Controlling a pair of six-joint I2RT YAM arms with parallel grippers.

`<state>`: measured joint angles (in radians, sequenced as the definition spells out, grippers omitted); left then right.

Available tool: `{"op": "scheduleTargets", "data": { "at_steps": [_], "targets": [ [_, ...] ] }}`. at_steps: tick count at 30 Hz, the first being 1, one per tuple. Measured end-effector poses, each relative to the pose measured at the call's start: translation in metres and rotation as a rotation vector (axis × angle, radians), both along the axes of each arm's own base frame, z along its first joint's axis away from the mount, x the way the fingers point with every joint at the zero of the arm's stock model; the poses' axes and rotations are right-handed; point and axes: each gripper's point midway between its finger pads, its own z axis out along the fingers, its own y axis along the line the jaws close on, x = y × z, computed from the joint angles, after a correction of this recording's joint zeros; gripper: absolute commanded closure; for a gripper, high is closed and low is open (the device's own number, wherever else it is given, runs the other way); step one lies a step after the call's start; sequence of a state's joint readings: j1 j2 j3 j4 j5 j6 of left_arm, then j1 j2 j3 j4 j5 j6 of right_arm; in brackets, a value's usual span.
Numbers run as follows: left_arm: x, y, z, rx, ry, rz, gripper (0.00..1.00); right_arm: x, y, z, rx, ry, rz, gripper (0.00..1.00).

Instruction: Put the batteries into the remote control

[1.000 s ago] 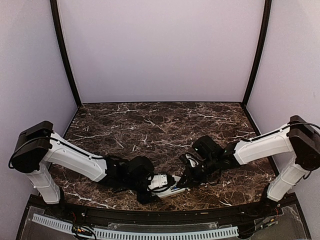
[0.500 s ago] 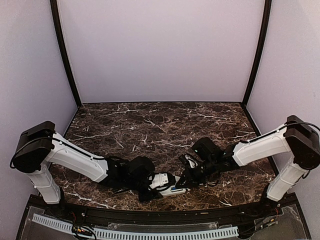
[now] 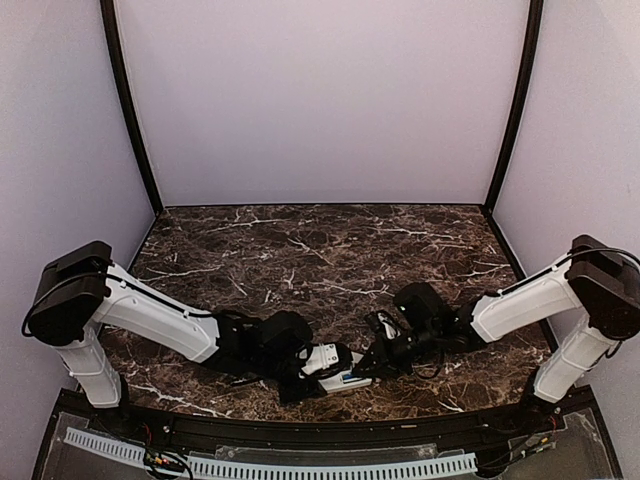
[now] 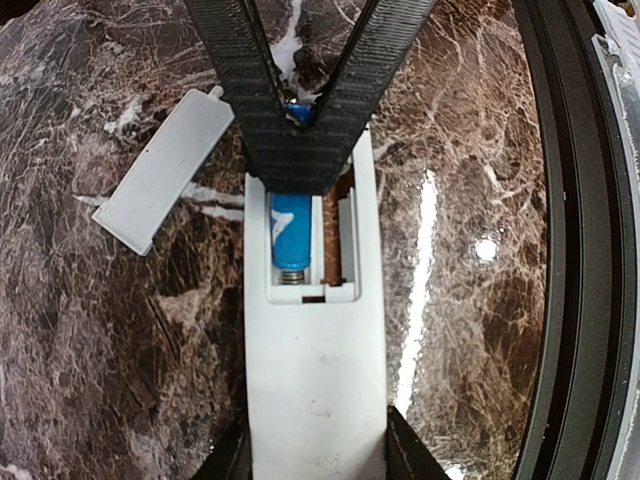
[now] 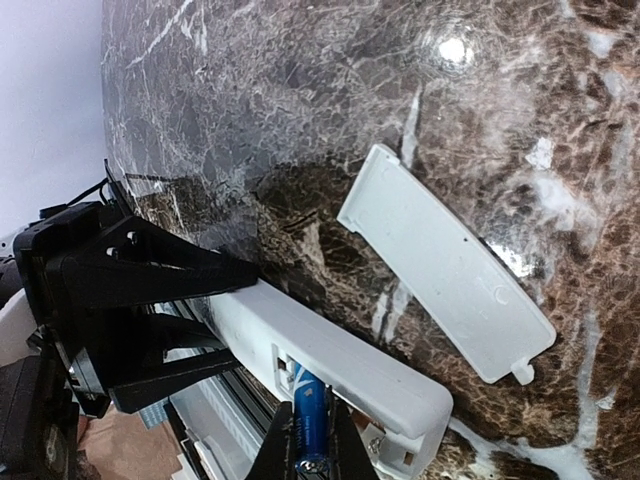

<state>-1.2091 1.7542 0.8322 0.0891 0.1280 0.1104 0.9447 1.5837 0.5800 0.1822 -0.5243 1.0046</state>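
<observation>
The remote control (image 4: 318,340) is now clamped by the left gripper (image 4: 318,452), so the blue battery (image 4: 290,230), pinched in the right gripper (image 4: 297,115), can be pressed home.

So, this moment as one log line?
left tool: grips remote control | right tool: holds blue battery in recess | cover: off, on table

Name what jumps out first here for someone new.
The white remote control, back up with its recess open, is clamped in the left gripper near the front edge of the table. The right gripper pinches a blue battery lying in the recess; the detached battery cover lies beside it.
</observation>
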Motion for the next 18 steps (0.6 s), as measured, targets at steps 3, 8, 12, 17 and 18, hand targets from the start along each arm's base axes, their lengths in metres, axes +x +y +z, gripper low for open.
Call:
{"op": "scheduleTargets", "data": {
  "at_steps": [3,8,12,17,18],
  "targets": [
    [0.0,-0.0007,-0.0001,0.009,0.013,0.009,1.0,0.0014,0.0003,0.0,0.003,0.007,-0.018,0.99],
    [0.0001,-0.0013,-0.0007,0.023,0.024,0.016,1.0,0.0029,0.0013,-0.0005,0.005,0.017,-0.033,0.98],
    [0.0002,-0.0016,-0.0005,0.028,0.029,0.021,1.0,0.0031,0.0015,-0.0007,0.006,0.026,-0.04,0.93],
    [0.0006,-0.0037,0.0001,0.025,0.037,0.032,1.0,0.0033,-0.0034,-0.0041,-0.017,0.037,-0.067,0.78],
    [0.0007,-0.0045,-0.0005,0.027,0.036,0.032,1.0,0.0033,-0.0044,-0.0047,-0.021,0.04,-0.073,0.77]
  ]
}}
